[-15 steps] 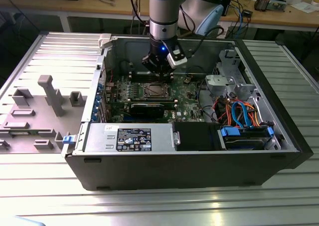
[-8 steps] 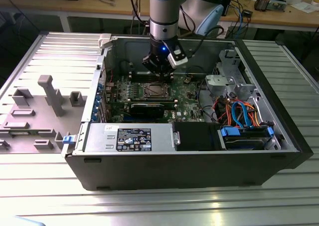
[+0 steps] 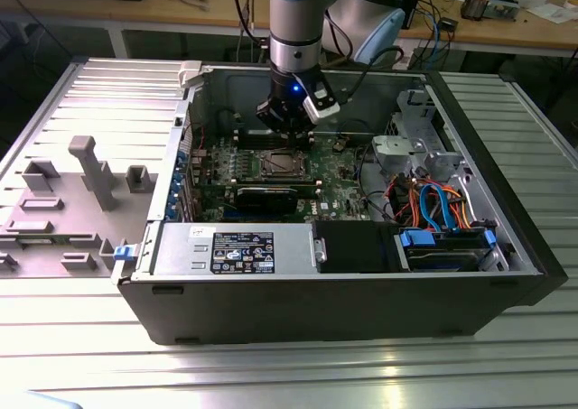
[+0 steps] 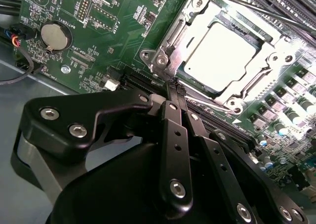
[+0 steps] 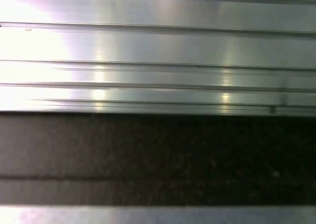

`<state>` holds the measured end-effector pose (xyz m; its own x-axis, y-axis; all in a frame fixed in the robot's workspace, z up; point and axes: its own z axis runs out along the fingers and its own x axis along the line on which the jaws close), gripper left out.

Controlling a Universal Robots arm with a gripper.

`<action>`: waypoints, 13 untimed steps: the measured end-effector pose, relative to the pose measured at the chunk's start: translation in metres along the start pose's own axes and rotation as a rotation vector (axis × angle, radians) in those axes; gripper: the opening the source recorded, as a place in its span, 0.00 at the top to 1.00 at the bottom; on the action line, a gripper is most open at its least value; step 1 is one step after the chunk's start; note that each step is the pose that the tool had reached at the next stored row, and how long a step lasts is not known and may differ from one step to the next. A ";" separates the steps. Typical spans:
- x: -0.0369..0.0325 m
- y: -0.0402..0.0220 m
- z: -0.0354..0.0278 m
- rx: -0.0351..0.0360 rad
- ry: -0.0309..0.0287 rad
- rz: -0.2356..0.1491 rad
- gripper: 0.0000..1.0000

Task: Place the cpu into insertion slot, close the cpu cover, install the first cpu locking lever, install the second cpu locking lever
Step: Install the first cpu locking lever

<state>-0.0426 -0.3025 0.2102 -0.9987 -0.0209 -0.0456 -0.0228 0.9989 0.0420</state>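
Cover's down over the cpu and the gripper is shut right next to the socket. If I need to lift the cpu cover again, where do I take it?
Probably the cpu cover by a thin frame edge, from above and outside the socket: it lies flat around the cpu, whose top fills the window. The gripper is at the far edge. Which edge is hinged, I cannot tell.

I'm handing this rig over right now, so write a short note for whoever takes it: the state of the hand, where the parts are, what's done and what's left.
Hand: fingers shut, holding nothing, tips just beside the socket corner inside the computer case.
Cpu: seated flat in the socket on the green board.
Cpu cover: down around the cpu, framing it.
Done: cpu placed, cover closed.
Left: locking levers; a thin rod crosses above the socket, and I cannot tell whether either lever is latched.
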 end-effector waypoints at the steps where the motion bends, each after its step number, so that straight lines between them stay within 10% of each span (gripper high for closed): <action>1: 0.0000 0.0000 0.0000 0.0000 0.0000 0.000 0.89; 13: -0.0013 -0.0002 0.0036 0.0107 0.0003 0.000 0.89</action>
<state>-0.0412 -0.3024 0.2067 -0.9987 -0.0213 -0.0453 -0.0228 0.9993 0.0313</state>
